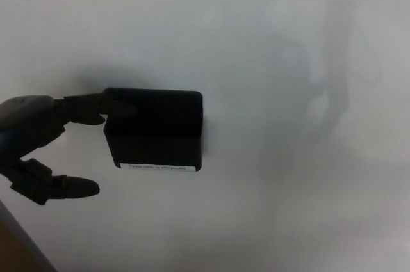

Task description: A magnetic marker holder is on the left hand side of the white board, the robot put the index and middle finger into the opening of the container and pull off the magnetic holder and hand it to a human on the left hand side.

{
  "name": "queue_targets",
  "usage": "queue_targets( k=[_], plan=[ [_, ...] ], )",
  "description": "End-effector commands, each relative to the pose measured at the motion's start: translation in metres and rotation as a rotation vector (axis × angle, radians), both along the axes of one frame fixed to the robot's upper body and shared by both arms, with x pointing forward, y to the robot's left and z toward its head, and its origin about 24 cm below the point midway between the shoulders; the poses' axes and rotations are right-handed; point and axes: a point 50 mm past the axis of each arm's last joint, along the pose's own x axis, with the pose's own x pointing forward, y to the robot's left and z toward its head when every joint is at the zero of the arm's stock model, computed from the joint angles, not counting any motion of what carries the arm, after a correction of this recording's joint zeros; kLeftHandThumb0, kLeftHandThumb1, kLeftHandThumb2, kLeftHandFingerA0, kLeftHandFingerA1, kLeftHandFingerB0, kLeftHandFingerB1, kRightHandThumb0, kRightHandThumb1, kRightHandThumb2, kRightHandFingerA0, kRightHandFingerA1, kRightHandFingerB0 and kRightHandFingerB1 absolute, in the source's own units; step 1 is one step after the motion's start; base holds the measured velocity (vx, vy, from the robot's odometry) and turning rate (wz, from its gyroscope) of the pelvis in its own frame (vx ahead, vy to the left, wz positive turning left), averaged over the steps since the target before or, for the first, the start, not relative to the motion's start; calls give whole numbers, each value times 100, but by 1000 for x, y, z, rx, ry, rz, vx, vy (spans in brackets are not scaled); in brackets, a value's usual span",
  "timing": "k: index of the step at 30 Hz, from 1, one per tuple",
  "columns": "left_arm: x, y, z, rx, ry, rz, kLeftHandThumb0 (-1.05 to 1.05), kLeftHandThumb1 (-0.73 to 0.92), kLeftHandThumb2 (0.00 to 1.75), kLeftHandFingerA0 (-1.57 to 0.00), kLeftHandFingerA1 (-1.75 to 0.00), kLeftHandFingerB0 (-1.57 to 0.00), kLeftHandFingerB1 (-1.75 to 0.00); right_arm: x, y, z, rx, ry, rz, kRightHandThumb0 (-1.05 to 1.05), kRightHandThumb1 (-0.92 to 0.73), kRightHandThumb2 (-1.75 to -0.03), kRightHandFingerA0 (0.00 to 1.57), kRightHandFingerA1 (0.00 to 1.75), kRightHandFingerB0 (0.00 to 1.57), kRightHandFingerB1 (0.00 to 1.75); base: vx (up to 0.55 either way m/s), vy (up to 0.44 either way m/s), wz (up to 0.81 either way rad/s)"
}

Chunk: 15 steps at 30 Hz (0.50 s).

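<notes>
A black box-shaped marker holder (157, 131) clings to the whiteboard (288, 61), with a white label strip along its lower edge. My left hand (45, 144) comes in from the left edge. Its two upper fingers (96, 107) reach across the holder's top left corner into the opening. The thumb (73, 187) juts out below, apart from the holder and spread away from the fingers. The fingertips blend into the dark opening, so how deep they sit is unclear. My right hand does not show.
The whiteboard fills nearly the whole view, with faint grey reflections at the upper right. A brownish strip (16, 253) shows at the bottom left corner.
</notes>
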Motion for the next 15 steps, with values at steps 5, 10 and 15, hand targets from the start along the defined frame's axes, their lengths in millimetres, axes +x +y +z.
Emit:
queue_targets(
  k=[5, 10, 15],
  plan=[
    [9, -7, 9, 67, 21, 13, -62, 53, 57, -35, -37, -29, -30, -1, -5, 3, -23, -25, -6, -58, -60, -89, 60, 60, 36, 50, 0, 0, 0],
    [13, -9, 15, 63, -5, 14, -66, 53, 57, -36, -37, -29, -31, 3, -7, 3, -34, -28, -1, -60, -60, -89, 60, 60, 36, 50, 0, 0, 0],
    [18, -11, 19, 63, -14, 14, -69, 45, 76, -31, -45, -25, -40, 3, -8, 4, -50, -26, 8, -54, -73, -62, 67, 47, 41, 37, 0, 0, 0]
  ],
)
